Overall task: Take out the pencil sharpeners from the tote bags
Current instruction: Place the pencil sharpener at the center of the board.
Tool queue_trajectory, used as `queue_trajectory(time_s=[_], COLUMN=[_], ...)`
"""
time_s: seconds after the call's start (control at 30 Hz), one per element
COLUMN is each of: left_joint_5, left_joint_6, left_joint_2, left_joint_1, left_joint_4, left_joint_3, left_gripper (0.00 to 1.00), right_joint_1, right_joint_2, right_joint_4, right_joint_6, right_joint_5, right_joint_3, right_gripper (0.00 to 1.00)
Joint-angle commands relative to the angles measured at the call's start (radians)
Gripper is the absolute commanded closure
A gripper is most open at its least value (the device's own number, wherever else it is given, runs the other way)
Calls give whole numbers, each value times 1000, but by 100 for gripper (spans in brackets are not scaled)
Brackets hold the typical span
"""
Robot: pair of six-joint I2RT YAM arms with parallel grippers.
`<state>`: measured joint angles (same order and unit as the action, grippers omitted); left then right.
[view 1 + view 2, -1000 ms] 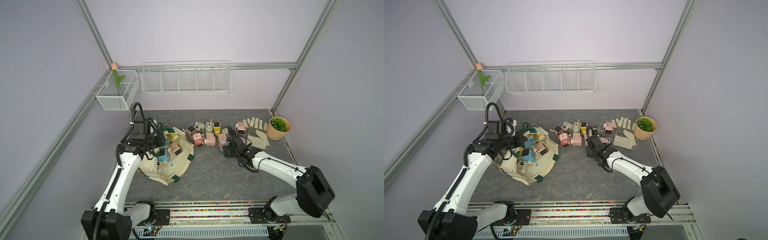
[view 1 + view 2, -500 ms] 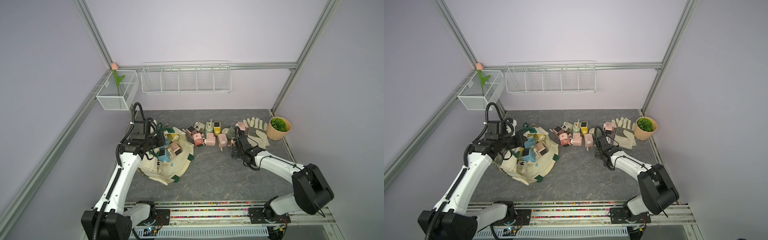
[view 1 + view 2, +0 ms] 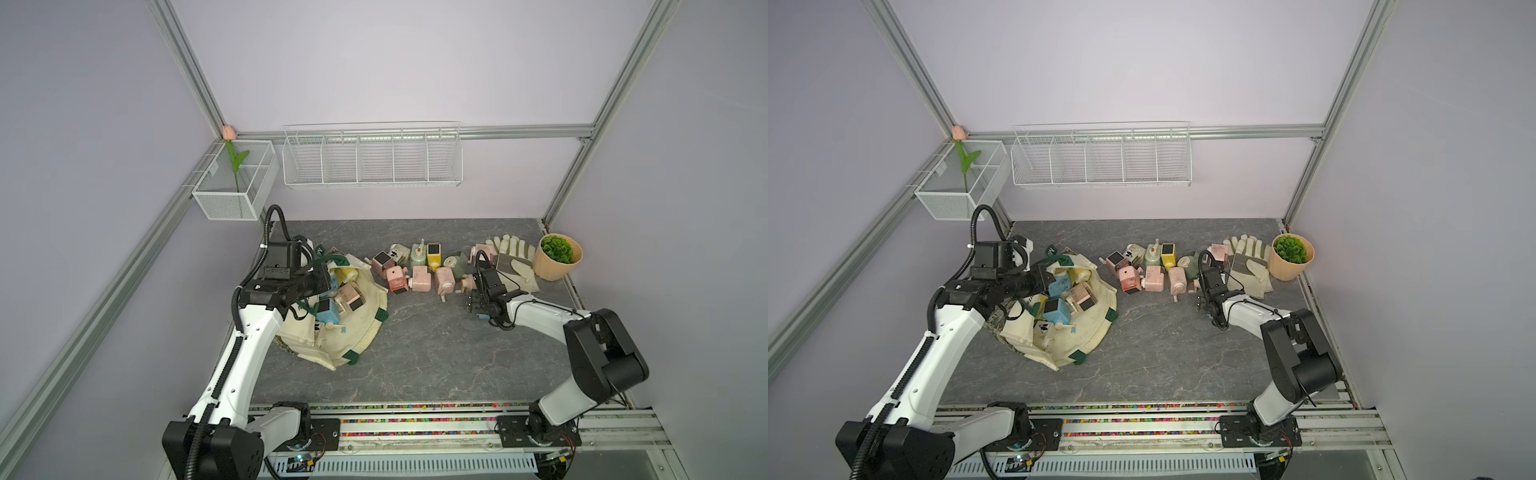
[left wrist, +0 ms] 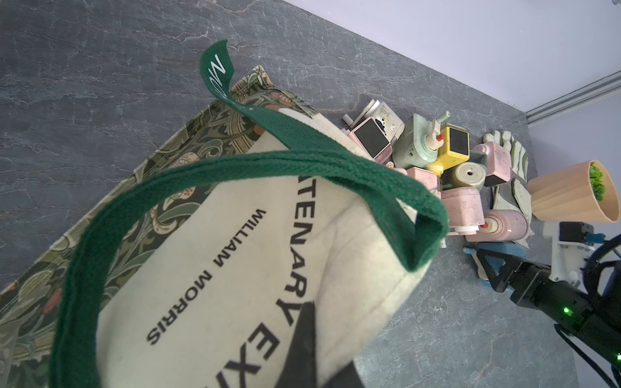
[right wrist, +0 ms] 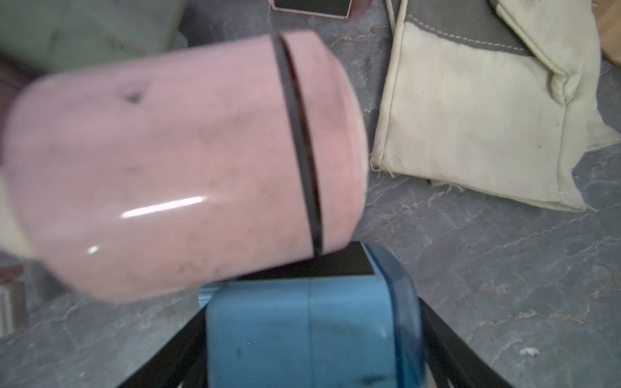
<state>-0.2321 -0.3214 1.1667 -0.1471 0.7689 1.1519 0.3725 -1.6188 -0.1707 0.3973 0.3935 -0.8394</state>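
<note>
**Student:** Where did your left gripper stand with respect to the tote bag?

**Arm:** My left gripper [image 3: 326,282] was at the tote bag [image 3: 357,332] itself, jaws closed tight on the cream canvas at its mouth. A dark green handle [image 4: 255,168] looped free above the printed side. The bag lay slumped on the grey table [image 3: 415,357].

**Student:** What lay inside the bag?

**Arm:** Several pencil sharpeners [image 3: 351,297] lay in its open mouth, blue, pink and yellow among them. Just to the right of the bag, clear of it, a cluster [image 3: 419,276] of further sharpeners lay on the table: pink, pale green, yellow and cream, most tipped on their sides.

**Student:** And your right gripper?

**Arm:** Further right of the bag, at the end of that cluster, my right gripper [image 3: 476,305] stood low over the table, jaws set fairly wide and clamped on a blue sharpener [image 5: 309,329]. A pink sharpener [image 5: 168,161] lay just past it. The wrist view did not show whether the two touched.

**Student:** What lay farthest from the bag?

**Arm:** Pale work gloves [image 3: 513,259] came next, then a tan plant pot [image 3: 555,266], well apart from the bag. On the back wall beyond the bag hung a white wire rack [image 3: 372,160], and on the left wall a mesh box [image 3: 232,199] holding a tulip [image 3: 228,133].
</note>
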Motion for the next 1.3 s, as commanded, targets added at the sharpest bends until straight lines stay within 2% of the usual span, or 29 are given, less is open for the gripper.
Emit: queue_trajectory(time_s=[0.0,0.13,0.4,0.6,0.73,0.9,0.97,1.03,1.13,1.27], left_joint_5=[-17,-18,-13,-13,-14,-18,-15,-5,-2,-60], left_joint_6=[-14,-15,-12,-14,-15,-15,-16,-18,-30,-54], left_joint_2=[-14,-14,-20,-18,-19,-21,-22,-22,-18,11], left_joint_1=[-5,-5,-5,-5,-5,-5,-7,-19,-26,-26], left_joint_4=[3,4,3,3,3,1,-1,-3,-7,-9], left_joint_3=[2,3,-2,-1,0,0,-4,-7,-6,17], left_gripper=[100,100,100,100,100,100,100,100,100,100], right_joint_1=[-25,-54,-61,-57,-30,59,124,180,250,378], right_joint_2=[-33,-69,-79,-27,85,270,359,440,525,502], right_joint_4=[62,77,77,66,41,2,20,55,140,239], right_joint_6=[15,21,19,24,18,-1,-37,-63,-100,-186], right_joint_5=[-19,-49,-67,-49,-12,54,58,18,-134,-289], right_joint_3=[-30,-33,-70,-48,-1,32,52,78,120,117], right_gripper=[31,27,2,6,7,6,5,4,3,1])
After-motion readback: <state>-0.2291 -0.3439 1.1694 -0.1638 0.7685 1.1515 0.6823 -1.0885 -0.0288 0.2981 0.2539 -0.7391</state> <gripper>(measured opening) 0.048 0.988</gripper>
